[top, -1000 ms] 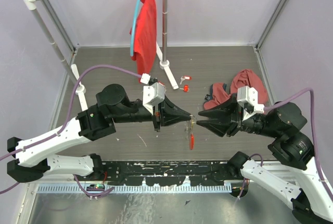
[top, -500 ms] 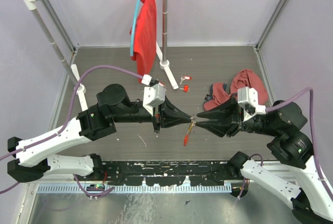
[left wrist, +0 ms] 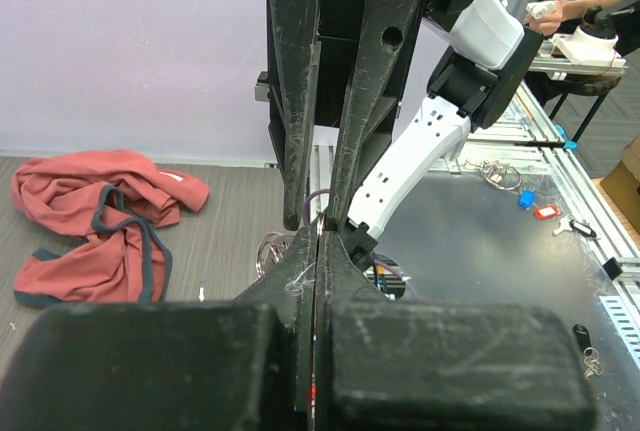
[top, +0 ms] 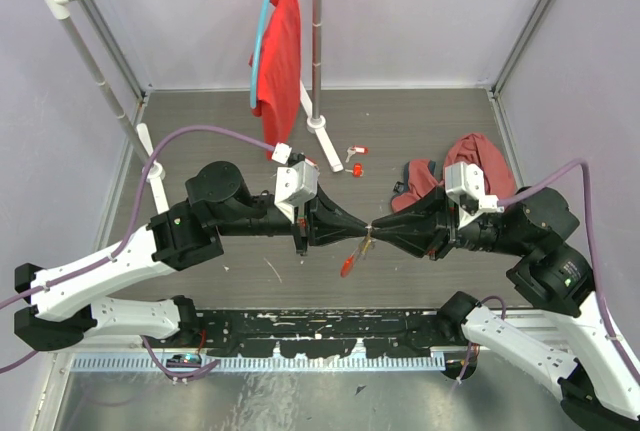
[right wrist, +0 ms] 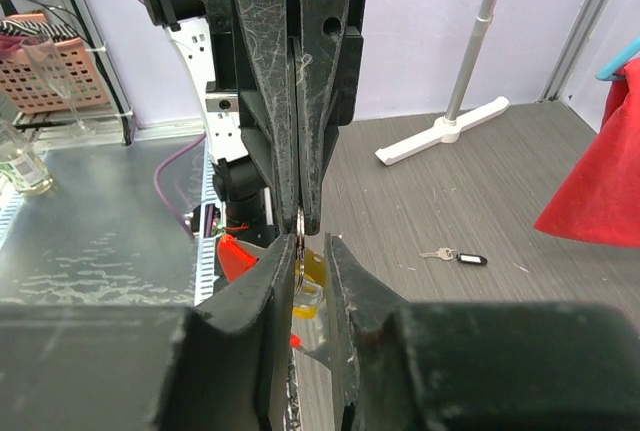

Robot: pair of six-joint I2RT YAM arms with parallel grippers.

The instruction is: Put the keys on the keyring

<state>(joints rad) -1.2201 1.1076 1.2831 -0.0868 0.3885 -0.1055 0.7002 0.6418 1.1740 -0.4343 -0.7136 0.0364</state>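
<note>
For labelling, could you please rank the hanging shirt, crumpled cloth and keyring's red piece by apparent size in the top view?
1. hanging shirt
2. crumpled cloth, partly hidden
3. keyring's red piece

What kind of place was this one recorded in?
Probably a robot lab test cell: two arms bolted to a table fenced by pale walls and metal posts, with staged props like a clothes rack and red shirt. The left wrist view shows a cluttered workbench beyond.

Between the right gripper (right wrist: 310,247)'s fingers we see only a sliver of a yellow tag (right wrist: 308,293), and we cannot tell whether they clamp it. From above, the keyring (top: 347,265)'s chain is too thin for us to make out.
</note>
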